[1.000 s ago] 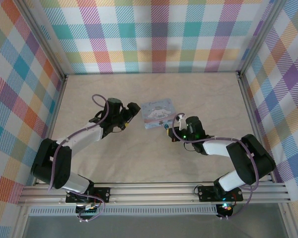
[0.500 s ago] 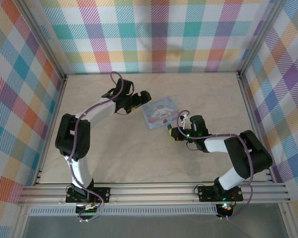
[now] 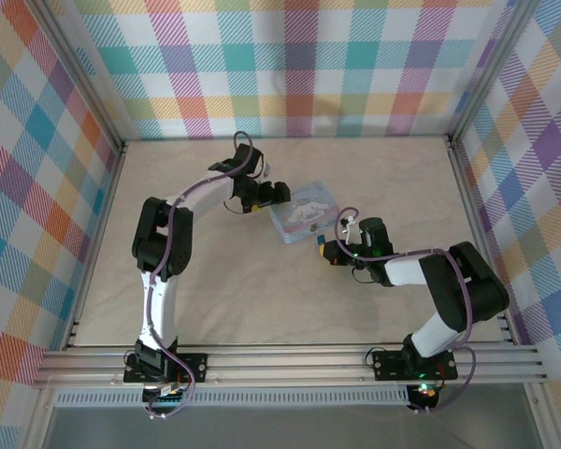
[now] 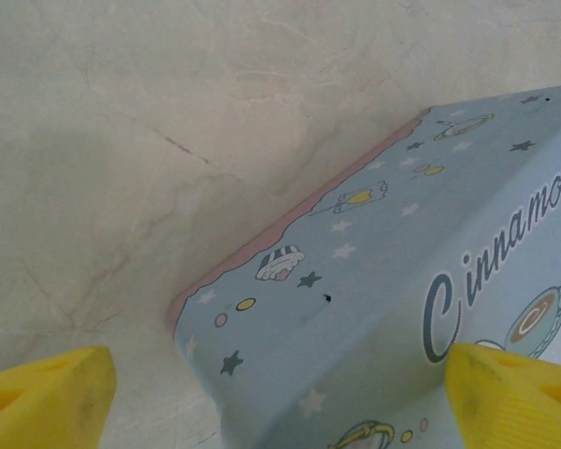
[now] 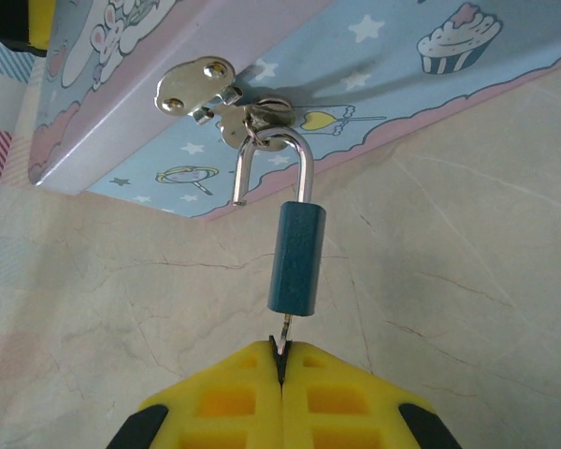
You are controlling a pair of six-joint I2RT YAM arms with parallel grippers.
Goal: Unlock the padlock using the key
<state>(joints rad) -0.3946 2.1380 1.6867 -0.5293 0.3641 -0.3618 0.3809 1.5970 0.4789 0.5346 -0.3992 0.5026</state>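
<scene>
A: right gripper, bottom centre of its wrist frame: clenched flat, pinching the key. Only a sliver of silver blade shows above it.

B: where's the padlock from there?

A: straight up-frame, just above. The key tip goes into the bottom face of the padlock, the small dark-teal body. Body and key run nearly in one line, bottom to top, tilted a touch right. So the coming twist looks like a roll about that line, with no sideways push.

B: shackle?

A: the silver shackle is hooked through the hasp on the light-blue box. The right leg sits in the body. The left leg ends bare, off to the left of the body. That reads as sprung to me, but I can't be sure from this angle.

B: left arm?

A: left gripper is released, at the box's left end in the top view, well apart from the lock. In its wrist view the yellow fingers are spread to both bottom corners with the box corner between them. A strip of table shows on the left side, so it isn't clamping. The right arm is nearer by far; the lock hangs at the middle of the box's lower edge.

B: risk?

A: the box isn't pinned. A twist or tug may drag it.
</scene>
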